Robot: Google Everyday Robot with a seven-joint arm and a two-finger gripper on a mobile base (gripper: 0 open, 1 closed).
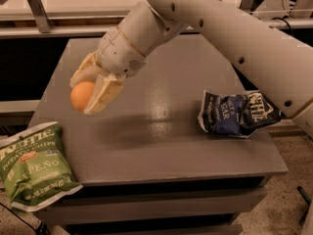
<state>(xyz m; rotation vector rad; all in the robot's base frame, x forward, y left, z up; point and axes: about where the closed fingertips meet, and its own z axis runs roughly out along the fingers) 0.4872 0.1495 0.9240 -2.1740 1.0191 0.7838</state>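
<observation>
Aloft, end effector with orange over table.

A dark grey table with a dull sheen carries two snack bags. A green Kettle jalapeño chip bag lies at the front left corner, hanging over the edge. A crumpled blue chip bag lies at the right edge. The gripper hovers above the table's left side, clasping an orange.
</observation>
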